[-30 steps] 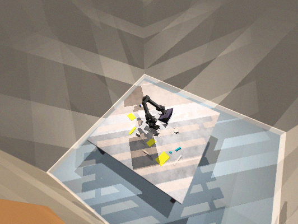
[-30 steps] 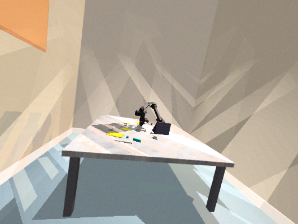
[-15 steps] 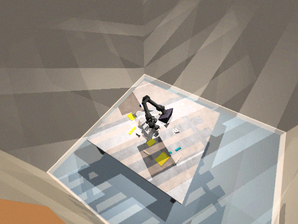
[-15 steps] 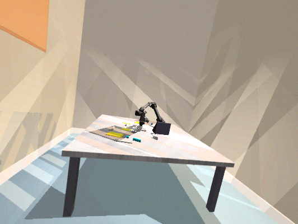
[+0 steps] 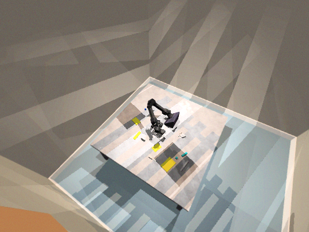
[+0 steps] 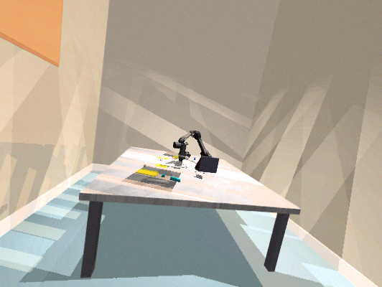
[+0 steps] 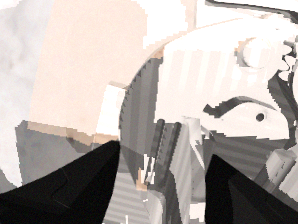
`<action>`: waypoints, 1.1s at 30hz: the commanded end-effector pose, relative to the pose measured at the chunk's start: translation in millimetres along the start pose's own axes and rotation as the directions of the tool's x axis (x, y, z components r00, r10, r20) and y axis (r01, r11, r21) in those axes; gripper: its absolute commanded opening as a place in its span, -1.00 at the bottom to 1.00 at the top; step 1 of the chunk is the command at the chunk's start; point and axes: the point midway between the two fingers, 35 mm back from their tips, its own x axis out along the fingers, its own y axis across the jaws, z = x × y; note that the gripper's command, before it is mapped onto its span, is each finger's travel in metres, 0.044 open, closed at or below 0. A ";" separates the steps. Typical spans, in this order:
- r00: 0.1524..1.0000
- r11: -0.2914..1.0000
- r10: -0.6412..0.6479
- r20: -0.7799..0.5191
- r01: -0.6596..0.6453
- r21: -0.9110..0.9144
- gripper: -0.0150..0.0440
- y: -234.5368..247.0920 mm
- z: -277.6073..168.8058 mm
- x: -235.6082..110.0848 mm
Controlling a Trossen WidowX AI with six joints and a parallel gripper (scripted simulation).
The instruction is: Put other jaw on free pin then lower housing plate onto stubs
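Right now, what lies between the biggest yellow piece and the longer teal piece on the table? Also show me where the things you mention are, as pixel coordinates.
A small teal piece (image 5: 176, 158) (image 6: 163, 175); the top and exterior views both show it.

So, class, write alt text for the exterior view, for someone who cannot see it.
A black robot arm bends over a long table, beside a dark slanted block. Nearer the viewer lie a flat yellow piece and two small teal pieces.
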 end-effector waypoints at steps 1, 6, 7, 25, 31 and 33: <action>1.000 1.000 0.002 -0.001 -0.002 -0.004 -0.04 0.1 -0.2 0.4; 1.000 1.000 0.002 -0.001 -0.002 -0.004 -0.04 0.1 -0.2 0.4; 1.000 1.000 0.002 -0.001 -0.002 -0.004 -0.04 0.1 -0.2 0.4; 1.000 1.000 0.002 -0.001 -0.002 -0.004 -0.04 0.1 -0.2 0.4; 1.000 1.000 0.000 0.000 0.000 0.000 0.27 0.0 0.0 0.0; 1.000 1.000 0.000 0.000 0.000 0.000 0.27 0.0 0.0 0.0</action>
